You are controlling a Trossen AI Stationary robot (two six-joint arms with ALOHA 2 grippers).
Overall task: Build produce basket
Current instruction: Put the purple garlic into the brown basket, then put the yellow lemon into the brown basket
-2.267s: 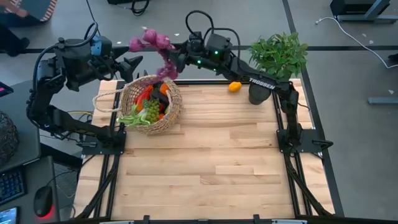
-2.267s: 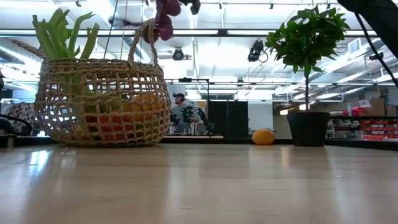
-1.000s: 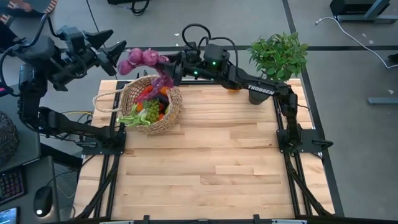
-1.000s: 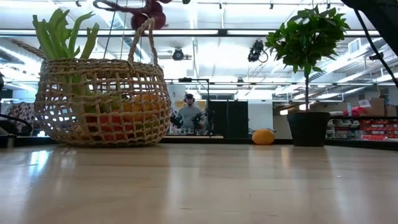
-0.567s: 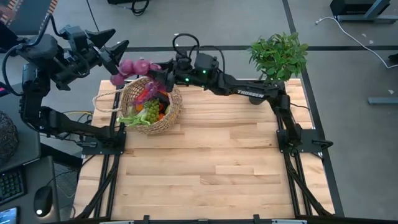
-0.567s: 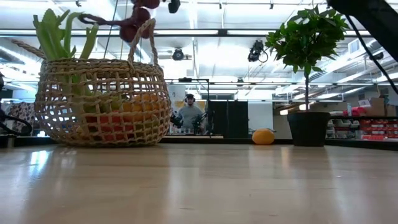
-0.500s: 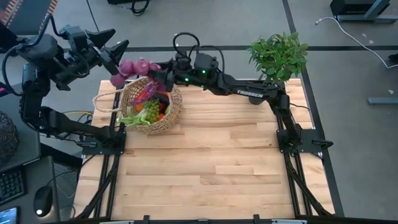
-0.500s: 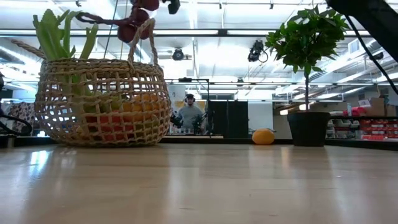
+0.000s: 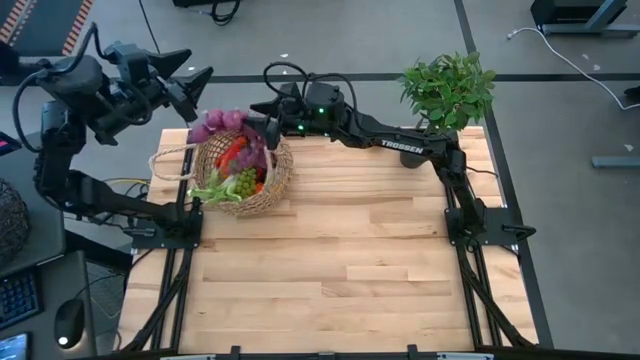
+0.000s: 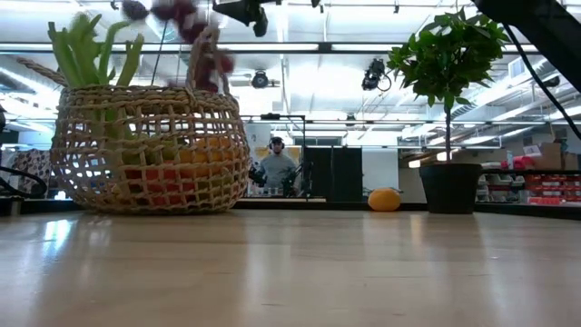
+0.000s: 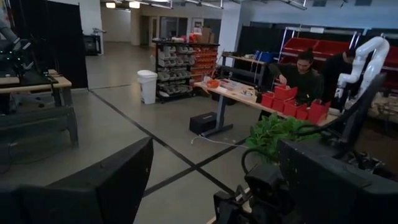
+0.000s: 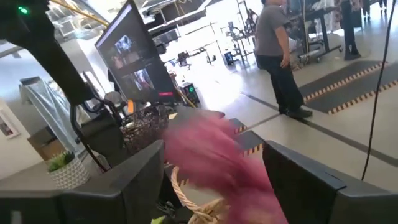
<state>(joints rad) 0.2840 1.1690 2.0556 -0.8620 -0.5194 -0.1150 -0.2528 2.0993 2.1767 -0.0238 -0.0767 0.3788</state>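
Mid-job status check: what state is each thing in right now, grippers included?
left gripper: open, empty, raised beyond the table's far left corner.
right gripper: open, above the basket's far rim.
purple grapes: blurred, over the far rim, not settled.
basket: upright, part-filled with produce.
orange: loose on the table.
potted plant: upright.

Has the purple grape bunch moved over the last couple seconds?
Yes. In the high view the purple grapes have come down from beyond the table's far edge to the far rim of the basket, near the right gripper, which looks open.
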